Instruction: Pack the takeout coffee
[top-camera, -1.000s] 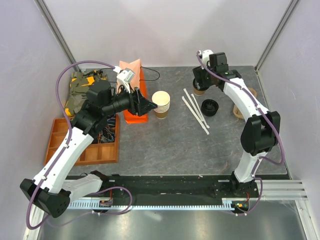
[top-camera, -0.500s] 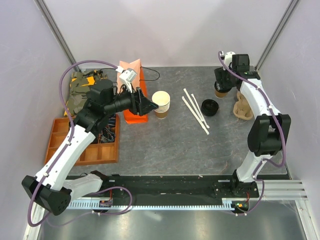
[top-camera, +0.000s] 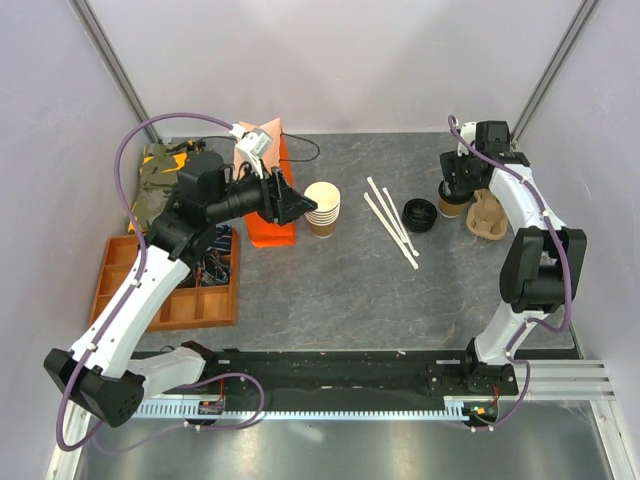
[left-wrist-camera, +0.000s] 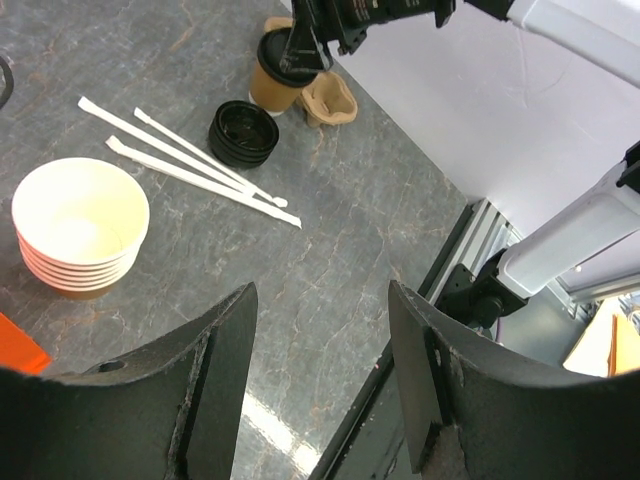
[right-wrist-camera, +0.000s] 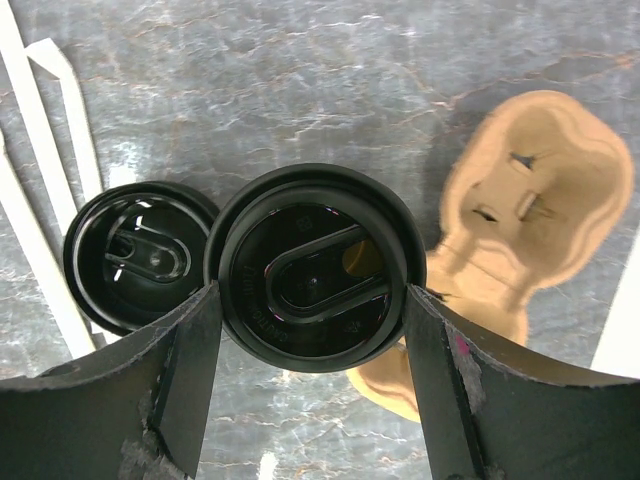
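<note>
- Coffee (right-wrist-camera: 312, 265): lidded, upright, clamped at the lid between the right gripper's (top-camera: 456, 190) fingers. It sits between the loose lid (right-wrist-camera: 140, 255) and the carrier (right-wrist-camera: 530, 210).
- Cup stack (left-wrist-camera: 78, 225): lidless, the top cup's pale inside bare.
- Divided tray (top-camera: 120, 262): small parts in its far compartments.
- Right arm: reaching far, wrist pointing down at a slant.
- Left arm: stretched toward the stack, beside the bag (top-camera: 270, 232). The left gripper's (left-wrist-camera: 320, 300) jaws are spread, gripping nothing.
</note>
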